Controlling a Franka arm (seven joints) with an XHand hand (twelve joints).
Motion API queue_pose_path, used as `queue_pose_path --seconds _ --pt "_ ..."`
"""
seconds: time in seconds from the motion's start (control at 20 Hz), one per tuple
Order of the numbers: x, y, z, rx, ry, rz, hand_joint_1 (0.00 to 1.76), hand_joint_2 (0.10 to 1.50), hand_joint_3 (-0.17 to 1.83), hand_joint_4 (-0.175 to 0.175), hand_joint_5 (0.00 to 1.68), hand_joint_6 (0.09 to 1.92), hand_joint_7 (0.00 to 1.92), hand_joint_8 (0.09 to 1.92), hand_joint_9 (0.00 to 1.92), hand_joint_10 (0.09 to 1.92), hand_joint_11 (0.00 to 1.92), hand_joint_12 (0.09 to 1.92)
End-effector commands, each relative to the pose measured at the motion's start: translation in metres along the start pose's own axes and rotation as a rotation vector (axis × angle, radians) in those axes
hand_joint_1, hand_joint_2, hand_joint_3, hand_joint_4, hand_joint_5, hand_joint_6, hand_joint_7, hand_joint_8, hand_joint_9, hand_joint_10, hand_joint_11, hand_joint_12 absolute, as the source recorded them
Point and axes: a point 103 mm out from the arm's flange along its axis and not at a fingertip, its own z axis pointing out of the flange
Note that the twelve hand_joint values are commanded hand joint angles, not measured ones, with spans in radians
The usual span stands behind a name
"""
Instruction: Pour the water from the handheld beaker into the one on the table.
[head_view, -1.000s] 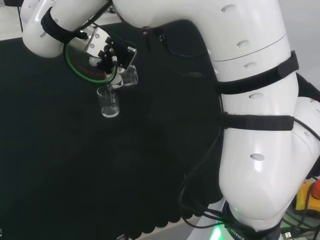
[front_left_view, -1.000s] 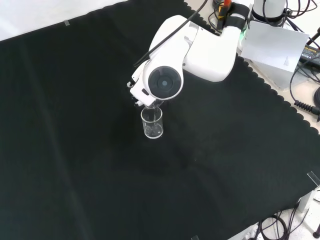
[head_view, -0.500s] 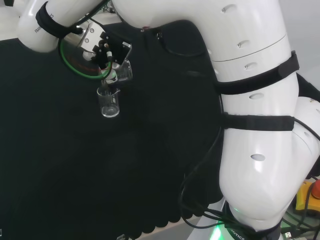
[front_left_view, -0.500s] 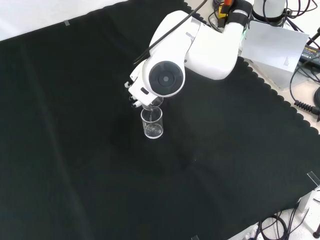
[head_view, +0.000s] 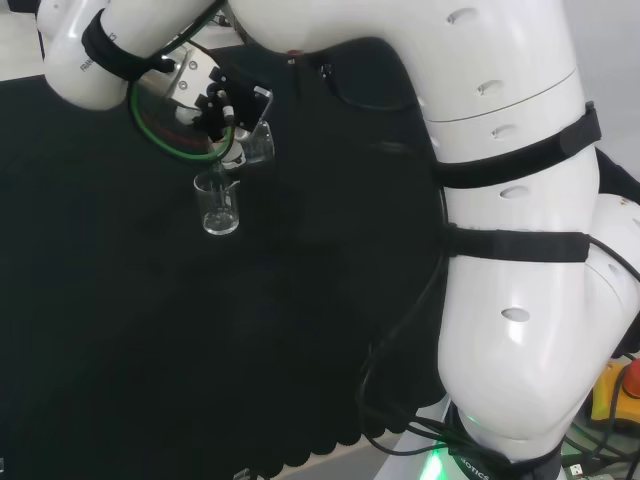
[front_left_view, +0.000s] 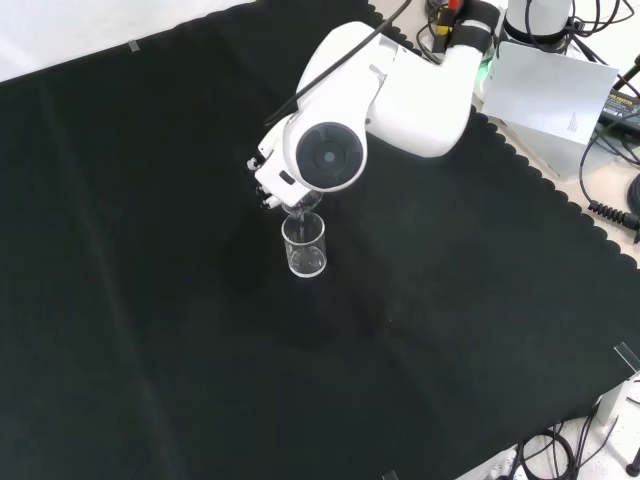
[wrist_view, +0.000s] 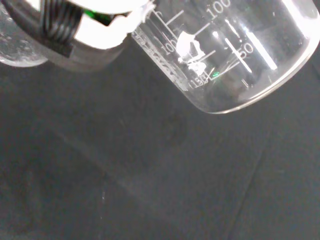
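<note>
**Pour under way, beaker tipped over the target**

You have the hand (head_view: 215, 105) curled round the handheld beaker (head_view: 255, 142), which is tilted with its lip just above the rim of the standing beaker (head_view: 218, 204). In the front view that standing beaker (front_left_view: 304, 245) sits upright on the black tabletop (front_left_view: 150, 300), well in from every edge and nearer the far edge, directly below the arm's white link. The wrist view shows the held beaker's graduated wall (wrist_view: 225, 55) lying at a steep slant, and no water is plainly visible in it. You can judge the pour as well advanced or nearly finished; righting the beaker is what looks left.
</note>
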Motion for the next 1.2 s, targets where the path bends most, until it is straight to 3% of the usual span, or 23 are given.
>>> queue_pose_path --seconds 0.05,0.15,0.2,0.25,0.3,0.35,0.4,0.5,0.6,0.65,0.7,0.8,1.0,1.05,1.2 --pt "0.003 -0.002 -0.01 -0.015 -0.036 0.0 1.28 1.14 -0.17 -0.175 1.07 0.88 1.13 0.87 1.28 0.83 1.18 0.74" --pt "0.009 -0.002 -0.014 -0.004 -0.068 0.007 1.28 1.14 -0.17 -0.175 1.07 0.88 1.13 0.87 1.28 0.83 1.18 0.74" --pt "0.012 -0.002 -0.017 -0.007 0.007 -0.007 1.28 1.14 -0.17 -0.175 1.07 0.88 1.13 0.87 1.28 0.83 1.18 0.74" --pt "0.012 -0.002 -0.018 -0.008 0.017 -0.006 1.28 1.14 -0.17 -0.175 1.07 0.88 1.13 0.87 1.28 0.83 1.18 0.74" --pt "0.013 -0.002 -0.019 -0.05 0.007 -0.028 1.28 1.14 -0.17 -0.175 1.07 0.88 1.13 0.87 1.28 0.83 1.18 0.74" --pt "0.013 -0.002 -0.019 -0.042 -0.018 -0.017 1.28 1.14 -0.17 -0.175 1.07 0.88 1.13 0.87 1.28 0.83 1.18 0.74" --pt "0.014 -0.002 -0.02 -0.059 0.003 -0.034 1.28 1.14 -0.17 -0.175 1.07 0.88 1.13 0.87 1.28 0.83 1.18 0.74" --pt "0.014 -0.002 -0.021 -0.047 -0.04 -0.042 1.28 1.14 -0.17 -0.175 1.07 0.88 1.13 0.87 1.28 0.83 1.18 0.74" --pt "0.014 -0.002 -0.021 -0.017 -0.075 -0.013 1.28 1.14 -0.17 -0.175 1.07 0.88 1.13 0.87 1.28 0.83 1.18 0.74" --pt "0.015 -0.002 -0.023 -0.092 0.0 -0.073 1.28 1.14 -0.17 -0.175 1.07 0.88 1.13 0.87 1.28 0.83 1.18 0.74" --pt "0.017 -0.002 -0.025 -0.198 0.036 -0.196 1.28 1.14 -0.17 -0.175 1.07 0.88 1.12 0.87 1.28 0.83 1.18 0.74" --pt "0.017 -0.001 -0.025 -0.1 0.023 -0.1 1.28 1.14 -0.17 -0.175 1.07 0.88 1.12 0.87 1.28 0.83 1.18 0.74" --pt "0.016 0.0 -0.024 -0.025 -0.07 -0.024 1.28 1.14 -0.17 -0.175 1.07 0.88 1.12 0.88 1.28 0.83 1.18 0.74" --pt "0.016 0.0 -0.024 -0.082 -0.001 -0.081 1.28 1.14 -0.17 -0.175 1.07 0.88 1.12 0.88 1.28 0.83 1.18 0.74" --pt "0.001 0.002 -0.007 -0.07 0.023 -0.071 1.28 1.14 -0.17 -0.175 1.07 0.88 1.12 0.88 1.28 0.83 1.18 0.74"
